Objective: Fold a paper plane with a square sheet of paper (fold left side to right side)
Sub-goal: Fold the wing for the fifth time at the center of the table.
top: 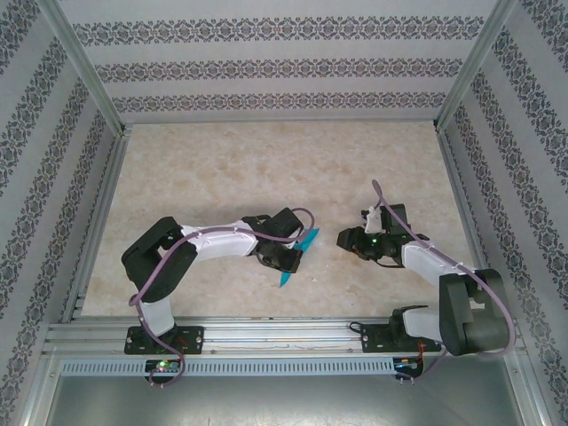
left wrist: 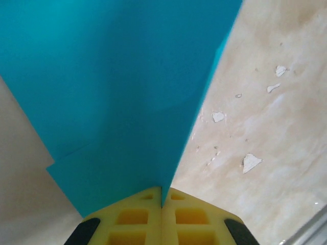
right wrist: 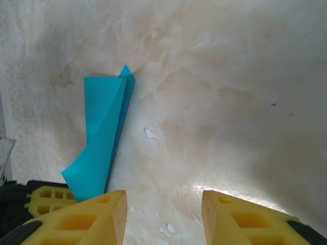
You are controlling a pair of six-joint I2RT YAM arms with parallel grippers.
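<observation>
While the left jaws pinched the folded teal-blue paper dart [top: 295,262], apparently to hold its crease, the right jaws stood partly apart, empty, nearby.

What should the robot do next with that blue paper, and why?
Probably move the right gripper over to the folded paper: that gripper is open and empty, apart from the paper, while the left gripper is shut on one end and a flap curls loose.

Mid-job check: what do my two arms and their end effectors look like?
Left arm and right arm: white links, black joints, looping purple cables. Left end effector and right end effector: yellow fingers with square pockets, black edges.
</observation>
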